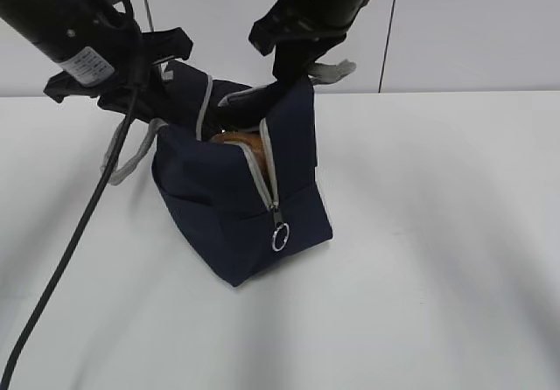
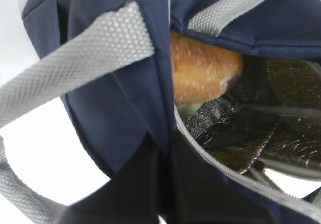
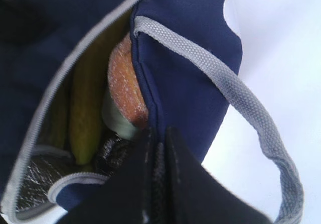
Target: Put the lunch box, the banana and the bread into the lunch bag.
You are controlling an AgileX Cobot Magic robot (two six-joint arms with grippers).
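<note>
Bread (image 3: pixel 125 83), banana (image 3: pixel 85 113) inside lunch bag (image 1: pixel 236 215), both claws clamped on its rim.

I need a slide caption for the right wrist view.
Bread and banana inside the open lunch bag, end effector pinching its rim.

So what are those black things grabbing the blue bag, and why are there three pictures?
The black things are two robot arms. Each ends in a pincher called an end effector. One picture is taken from in front. The other two come from little cameras on the arms' wrists, so they look right into the bag.

A dark blue lunch bag stands on a white table, unzipped. The left end effector and the right end effector are each pinched shut on an edge of the bag's opening.

Inside you can see the bread, the yellow banana, and a bit of green under the bread, probably the lunch box lid.
</note>
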